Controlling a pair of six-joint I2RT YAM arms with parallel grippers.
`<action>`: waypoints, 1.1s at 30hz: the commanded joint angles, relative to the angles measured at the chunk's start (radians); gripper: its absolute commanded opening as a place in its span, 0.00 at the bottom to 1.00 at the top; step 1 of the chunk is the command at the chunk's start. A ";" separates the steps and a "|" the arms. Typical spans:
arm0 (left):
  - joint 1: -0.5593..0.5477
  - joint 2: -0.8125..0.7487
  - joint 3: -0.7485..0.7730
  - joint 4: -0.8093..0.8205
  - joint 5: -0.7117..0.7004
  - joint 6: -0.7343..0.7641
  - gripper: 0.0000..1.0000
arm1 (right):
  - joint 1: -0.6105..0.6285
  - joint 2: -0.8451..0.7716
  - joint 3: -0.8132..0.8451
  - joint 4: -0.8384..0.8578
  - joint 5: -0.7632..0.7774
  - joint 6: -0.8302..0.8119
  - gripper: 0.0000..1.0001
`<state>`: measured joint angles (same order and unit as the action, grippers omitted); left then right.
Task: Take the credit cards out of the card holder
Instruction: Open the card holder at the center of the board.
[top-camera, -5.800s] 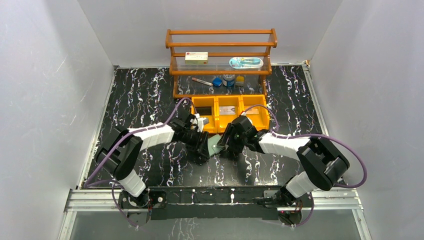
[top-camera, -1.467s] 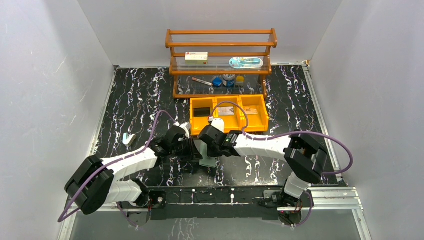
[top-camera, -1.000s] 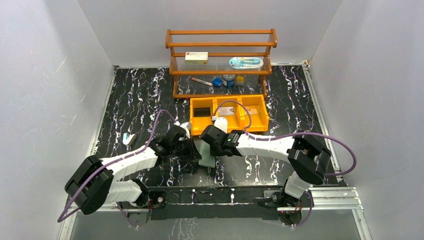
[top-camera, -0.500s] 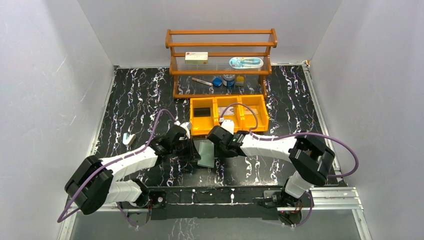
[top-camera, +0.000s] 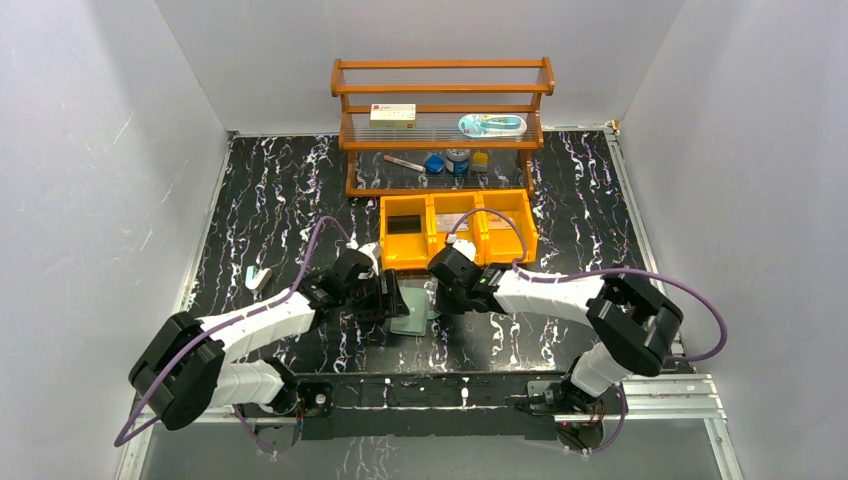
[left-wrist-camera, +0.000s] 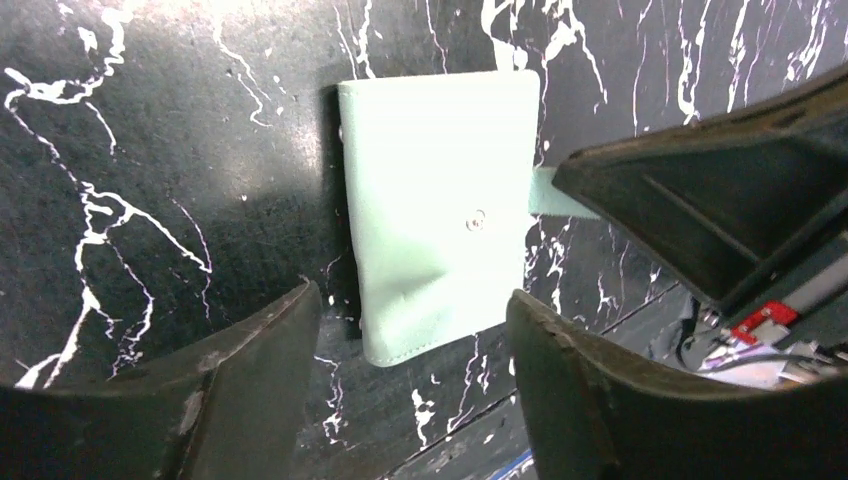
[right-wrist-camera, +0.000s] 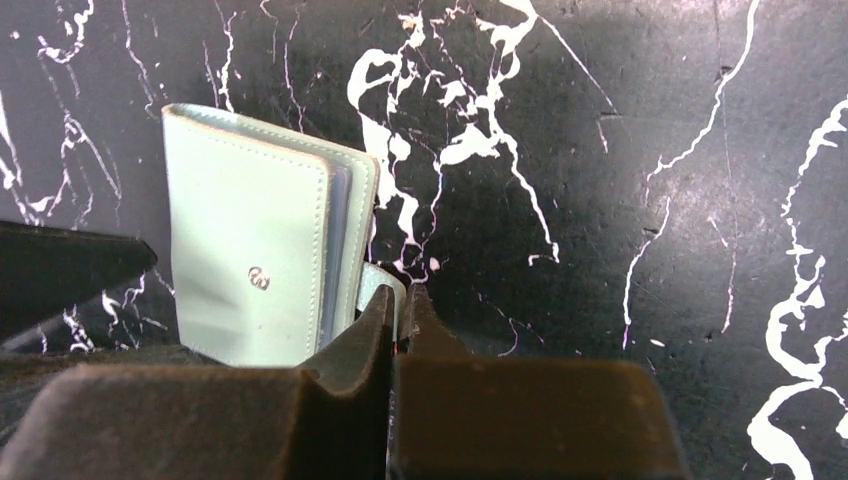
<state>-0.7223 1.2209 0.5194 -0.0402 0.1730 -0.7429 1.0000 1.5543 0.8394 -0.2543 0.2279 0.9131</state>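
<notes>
On table (top-camera: 280, 200): card holder (top-camera: 411, 312) closed, lengthwise near-far.

Left tool (left-wrist-camera: 412, 300) hangs low, parted wide — right tool (right-wrist-camera: 398, 296) faces it, clamped tight.

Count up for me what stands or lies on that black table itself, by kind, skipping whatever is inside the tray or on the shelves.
robot arms: 2
wooden rack: 1
orange three-compartment bin: 1
card holder: 1
small white object: 1
Total: 6
</notes>
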 joint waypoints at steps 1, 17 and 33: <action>-0.001 -0.039 0.050 -0.054 -0.054 0.015 0.83 | -0.009 -0.095 -0.049 0.089 -0.022 -0.001 0.00; 0.004 -0.120 0.120 -0.026 0.067 0.128 0.86 | -0.074 -0.273 -0.218 0.310 -0.179 0.066 0.00; -0.198 0.188 0.350 -0.310 -0.172 0.209 0.71 | -0.129 -0.340 -0.323 0.378 -0.202 0.161 0.00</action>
<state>-0.8841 1.3647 0.8146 -0.2947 0.0776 -0.5499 0.8871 1.2442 0.5381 0.0517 0.0452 1.0416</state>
